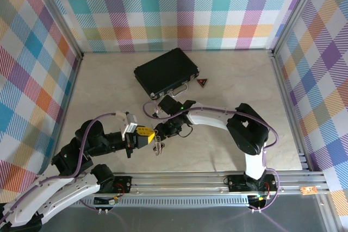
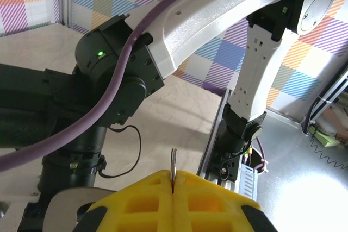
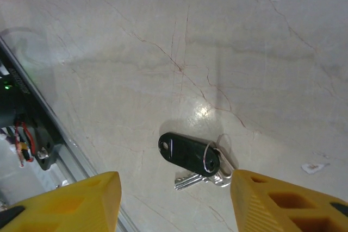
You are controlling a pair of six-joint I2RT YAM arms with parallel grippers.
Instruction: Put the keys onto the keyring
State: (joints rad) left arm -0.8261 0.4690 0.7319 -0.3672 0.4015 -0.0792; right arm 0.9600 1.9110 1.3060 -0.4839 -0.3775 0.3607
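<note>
**Top external:** The left gripper (image 1: 153, 136) hovers beyond the aluminium rail (image 1: 190, 180), its yellow fingers meeting the dark wrist of the right arm (image 1: 212, 119). Just beside them a small silvery bunch, the keys (image 1: 157, 146), lies between the rail and the black case (image 1: 166, 71), too tiny to read.

**Left wrist:** The fingers are pressed together, pinching a thin silver metal piece (image 2: 173, 162) seen edge-on. Only its tip shows, so I cannot tell key from ring.

**Right wrist:** The right gripper (image 3: 174, 182) is spread wide, its 2 fingers cut off at the bottom edge. Between them, near the rail, lies 1 black key (image 3: 182, 149) tag on a keyring (image 3: 210, 157). The silver blades beneath it are partly hidden.
</note>
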